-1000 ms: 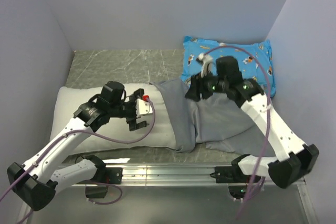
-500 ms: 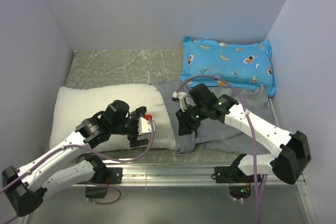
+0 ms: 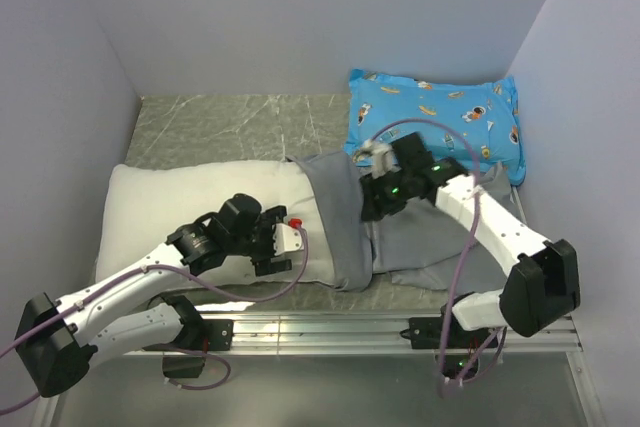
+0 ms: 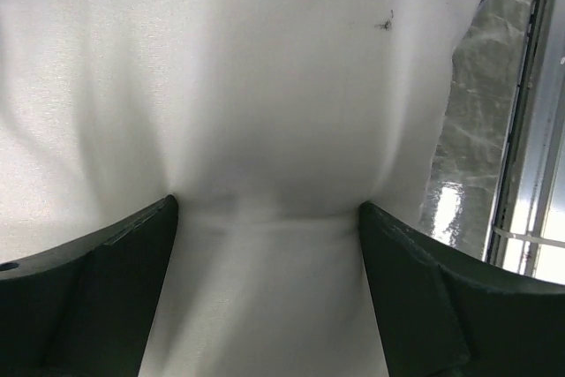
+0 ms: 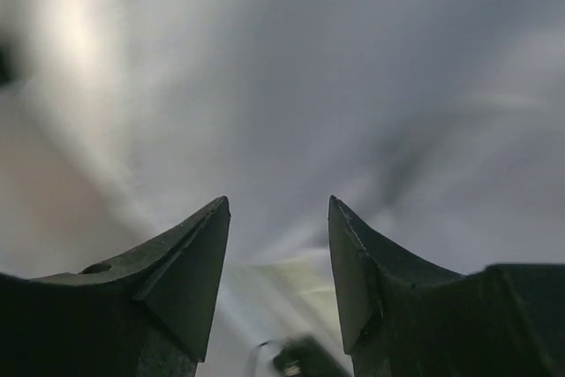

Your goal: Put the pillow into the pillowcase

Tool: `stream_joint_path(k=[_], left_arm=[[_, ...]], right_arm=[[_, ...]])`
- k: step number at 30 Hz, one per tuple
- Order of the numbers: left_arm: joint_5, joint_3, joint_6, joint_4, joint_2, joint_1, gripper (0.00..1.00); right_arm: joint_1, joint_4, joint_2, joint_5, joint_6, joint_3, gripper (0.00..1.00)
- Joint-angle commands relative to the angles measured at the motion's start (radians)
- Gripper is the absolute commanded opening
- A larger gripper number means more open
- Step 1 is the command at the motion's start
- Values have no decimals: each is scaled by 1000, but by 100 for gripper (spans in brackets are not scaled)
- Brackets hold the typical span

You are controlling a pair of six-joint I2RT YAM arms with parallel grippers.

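The white pillow (image 3: 170,212) lies across the left of the table, its right end tucked under the grey pillowcase (image 3: 420,232), which spreads limp to the right. My left gripper (image 3: 282,247) is on the pillow's near right part. In the left wrist view its jaws stand wide and the left gripper (image 4: 267,207) presses both tips into the pillow (image 4: 282,86), denting it; a dark speck (image 4: 386,21) shows farther on. My right gripper (image 3: 368,205) hovers over the pillowcase's left part. The right wrist view shows the right gripper (image 5: 278,205) open and empty above blurred grey pillowcase (image 5: 353,59).
A blue cartoon-printed pillow (image 3: 440,117) lies at the back right against the wall. Marble tabletop (image 3: 230,122) shows behind the white pillow. A metal rail (image 3: 330,327) runs along the near edge, close to the pillow's front. Walls enclose the left, back and right.
The right gripper came from the blue pillow down onto the pillowcase, then drew back a little to the right. The left gripper slid nearer along the pillow.
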Motion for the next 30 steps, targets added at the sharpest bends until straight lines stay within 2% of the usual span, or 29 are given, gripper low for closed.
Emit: stream_joint_path(k=[1,2,3,4,5,6,9,12,13,18,20,21,22,24,25,27,28,30], left_arm=[[33,-30,24,17,-9,24,88],[44,-30,33,8,-18,25,88],[46,-30,35,6,-20,25,89],[47,-25,38,3,-22,27,89],[50,-19,41,-6,-19,29,89],[55,-16,41,-6,-19,29,89],[52,-2,24,11,-3,36,91],[63,21,13,5,32,56,91],[75,28,12,6,40,64,90],[70,41,29,8,86,85,89],[75,53,30,-8,124,101,88],[78,59,30,-14,138,108,86],[83,71,29,-20,153,116,76],[105,80,21,-34,194,147,68],[115,90,21,-38,205,159,60],[135,91,27,-44,227,183,51],[139,90,33,-46,231,188,42],[152,87,45,-54,232,194,35]], right_arm=[[-223,0,-53,220,-81,69,54],[-341,18,-56,268,-99,57,54],[-388,33,-58,376,-109,44,54],[-429,46,-46,435,-135,34,53],[-522,68,-35,478,-145,11,53],[-549,85,-21,542,-153,-5,54],[-717,133,74,592,-162,-5,58],[-814,145,197,600,-129,58,68],[-824,148,253,594,-113,72,76],[-833,130,421,578,-64,165,77],[-828,103,488,525,-60,190,71],[-825,95,503,506,-60,195,64],[-812,92,517,494,-66,193,46],[-792,90,505,413,-76,161,31],[-781,98,464,382,-81,141,15],[-730,115,406,334,-80,87,1],[-704,122,337,319,-75,72,0],[-629,165,248,307,-61,20,0]])
